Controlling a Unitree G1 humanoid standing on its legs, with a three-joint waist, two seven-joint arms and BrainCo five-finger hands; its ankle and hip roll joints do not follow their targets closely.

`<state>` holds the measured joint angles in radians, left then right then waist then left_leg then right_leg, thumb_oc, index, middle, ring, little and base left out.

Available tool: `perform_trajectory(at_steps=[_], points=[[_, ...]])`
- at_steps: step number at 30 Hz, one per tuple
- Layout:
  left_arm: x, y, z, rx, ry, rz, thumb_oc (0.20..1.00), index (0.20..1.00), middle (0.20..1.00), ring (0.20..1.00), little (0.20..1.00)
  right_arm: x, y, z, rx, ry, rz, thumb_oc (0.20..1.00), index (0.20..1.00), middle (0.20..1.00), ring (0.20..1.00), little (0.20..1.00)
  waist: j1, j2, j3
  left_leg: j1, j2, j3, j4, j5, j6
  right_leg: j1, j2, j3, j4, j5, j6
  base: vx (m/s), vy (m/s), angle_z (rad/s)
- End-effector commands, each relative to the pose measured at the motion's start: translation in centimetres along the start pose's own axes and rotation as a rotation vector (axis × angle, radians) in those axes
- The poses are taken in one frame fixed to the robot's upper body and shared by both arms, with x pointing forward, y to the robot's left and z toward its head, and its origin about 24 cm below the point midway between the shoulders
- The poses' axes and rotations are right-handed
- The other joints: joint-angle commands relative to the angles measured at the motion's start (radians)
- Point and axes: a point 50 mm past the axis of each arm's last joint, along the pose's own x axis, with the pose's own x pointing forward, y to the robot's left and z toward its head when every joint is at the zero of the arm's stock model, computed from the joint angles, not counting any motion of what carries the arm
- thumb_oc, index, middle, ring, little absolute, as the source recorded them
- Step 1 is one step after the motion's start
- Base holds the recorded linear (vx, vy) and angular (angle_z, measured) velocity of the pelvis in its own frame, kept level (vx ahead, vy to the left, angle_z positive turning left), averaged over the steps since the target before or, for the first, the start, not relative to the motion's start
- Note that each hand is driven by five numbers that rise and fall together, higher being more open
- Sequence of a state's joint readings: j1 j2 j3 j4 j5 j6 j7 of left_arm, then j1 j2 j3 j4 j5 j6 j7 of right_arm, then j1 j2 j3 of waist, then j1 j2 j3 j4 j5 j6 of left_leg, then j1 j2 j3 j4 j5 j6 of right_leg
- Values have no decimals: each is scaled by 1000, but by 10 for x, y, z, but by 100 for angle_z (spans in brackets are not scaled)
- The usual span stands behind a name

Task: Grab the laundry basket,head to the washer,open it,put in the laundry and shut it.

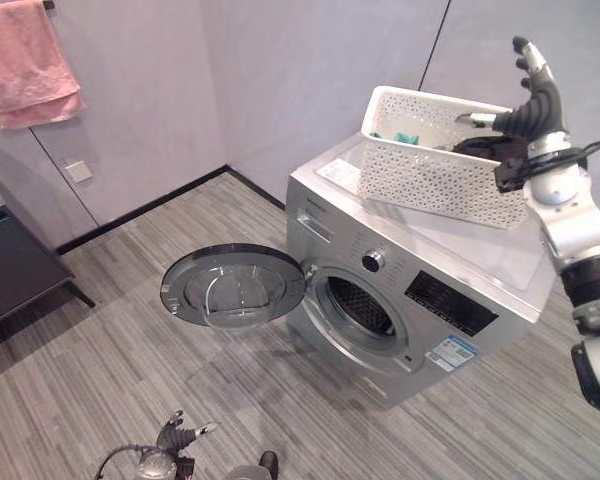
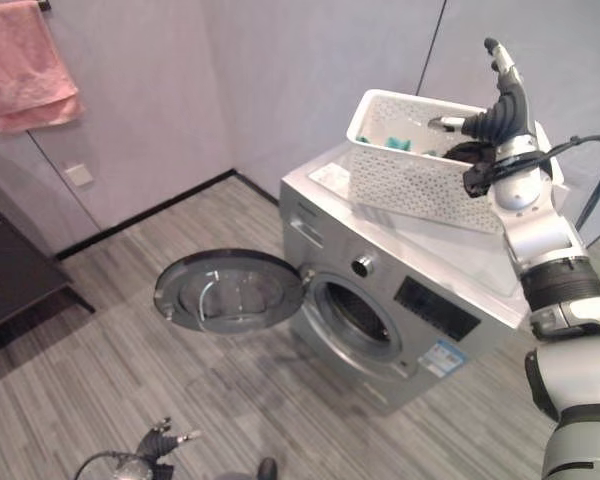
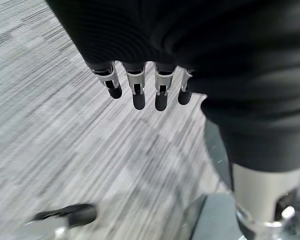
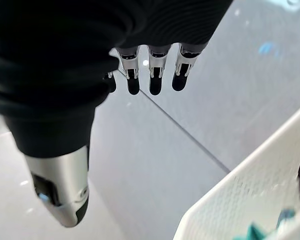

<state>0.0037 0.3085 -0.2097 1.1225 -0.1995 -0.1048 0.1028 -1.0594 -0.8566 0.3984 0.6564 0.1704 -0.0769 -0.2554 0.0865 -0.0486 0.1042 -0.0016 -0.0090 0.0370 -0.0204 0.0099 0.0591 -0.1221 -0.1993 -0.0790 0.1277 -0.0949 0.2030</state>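
Note:
A silver front-loading washer (image 1: 410, 300) stands in the corner with its round door (image 1: 232, 285) swung wide open to the left, so the drum mouth (image 1: 360, 305) is exposed. On its top rests a white perforated laundry basket (image 1: 430, 180), tilted, holding teal cloth (image 1: 407, 137) and dark cloth (image 1: 475, 147). My right hand (image 1: 535, 100) is raised above the basket's right end, open with straight fingers (image 4: 155, 75), touching nothing; the basket's rim (image 4: 250, 200) lies below it. My left hand (image 1: 175, 435) hangs low over the floor, open, fingers (image 3: 140, 90) relaxed and holding nothing.
A pink towel (image 1: 25, 60) hangs on the wall at the upper left. A dark low bench (image 1: 10, 265) stands along the left side. Grey walls close in behind the washer. Striped grey floor (image 1: 130, 370) stretches in front of the open door.

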Motion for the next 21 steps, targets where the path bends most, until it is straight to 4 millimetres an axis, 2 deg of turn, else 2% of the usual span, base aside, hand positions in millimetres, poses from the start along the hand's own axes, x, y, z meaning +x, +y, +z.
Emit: perform_trajectory(at_steps=[1,4,6,7,8,10,12,14,16,17,18,21], points=[[-2,10,-1,-52,-26,20,1000,1000,1000,1000,1000,22,-39,32,-108,-72,-81,1000,1000,1000,1000,1000,-43,-20,23,18,13,-39,76,-121,-61,-39,51,15,-126,168,-33,156,-33,6],[-2,7,-2,-68,-22,15,1000,1000,1000,1000,1000,27,-46,34,-179,-54,-64,1000,1000,1000,1000,1000,-63,-32,27,70,8,-58,72,-147,-70,-71,76,23,-151,199,-26,260,-95,21],[-1,4,-1,-60,-16,4,1000,1000,1000,1000,1000,28,-59,29,-259,-18,-55,1000,1000,1000,1000,1000,-75,-50,17,95,10,-88,68,-162,-83,-52,88,61,-118,185,-47,237,-129,45],[-1,4,-1,-60,-16,3,1000,1000,1000,1000,1000,28,-59,29,-260,-19,-54,1000,1000,1000,1000,1000,-76,-47,18,97,11,-90,68,-163,-83,-51,89,59,-115,183,-48,235,-187,64],[0,0,1,-51,-18,-14,1000,1000,1000,1000,1000,27,-67,26,-305,-3,-41,1000,1000,1000,1000,1000,-89,-54,6,104,37,-120,83,-167,-108,-55,115,66,-56,162,-67,244,-225,101],[0,-5,2,-58,-23,-31,1000,1000,1000,1000,1000,28,-67,29,-318,-12,-29,1000,1000,1000,1000,1000,-103,-56,-9,104,73,-129,127,-174,-133,-27,130,21,-32,124,-90,289,-289,124],[1,-7,6,-48,-36,-47,1000,1000,1000,1000,1000,32,-68,37,-329,-32,-17,1000,1000,1000,1000,1000,-100,-67,-7,58,98,-141,270,-120,-157,15,158,16,-32,104,-117,170,-263,51],[1,-9,13,-37,-58,-55,1000,1000,1000,1000,1000,35,-66,48,-307,-66,-10,1000,1000,1000,1000,1000,-83,-88,19,-45,98,-170,484,-47,-152,49,184,30,-36,89,-152,54,-238,8],[2,-9,16,-41,-66,-55,1000,1000,1000,1000,1000,37,-62,49,-305,-65,4,1000,1000,1000,1000,1000,-77,-101,31,-97,123,-147,564,-3,-139,73,200,33,-40,71,-173,39,-165,-30],[2,-9,17,-43,-70,-57,1000,1000,1000,1000,1000,37,-62,48,-314,-58,17,1000,1000,1000,1000,1000,-74,-104,34,-115,145,-128,551,8,-132,82,203,31,-43,62,-177,90,-85,-30],[2,-9,18,-46,-72,-62,1000,1000,1000,1000,1000,37,-60,49,-320,-61,28,1000,1000,1000,1000,1000,-70,-106,34,-119,157,-109,500,-4,-125,89,203,34,-44,54,-176,119,-31,-19],[2,-8,14,-36,-58,-59,1000,1000,1000,1000,1000,36,-53,45,-321,-51,60,1000,1000,1000,1000,1000,-69,-107,21,-115,185,-100,354,-31,-138,95,202,43,-34,26,-170,133,34,0]])
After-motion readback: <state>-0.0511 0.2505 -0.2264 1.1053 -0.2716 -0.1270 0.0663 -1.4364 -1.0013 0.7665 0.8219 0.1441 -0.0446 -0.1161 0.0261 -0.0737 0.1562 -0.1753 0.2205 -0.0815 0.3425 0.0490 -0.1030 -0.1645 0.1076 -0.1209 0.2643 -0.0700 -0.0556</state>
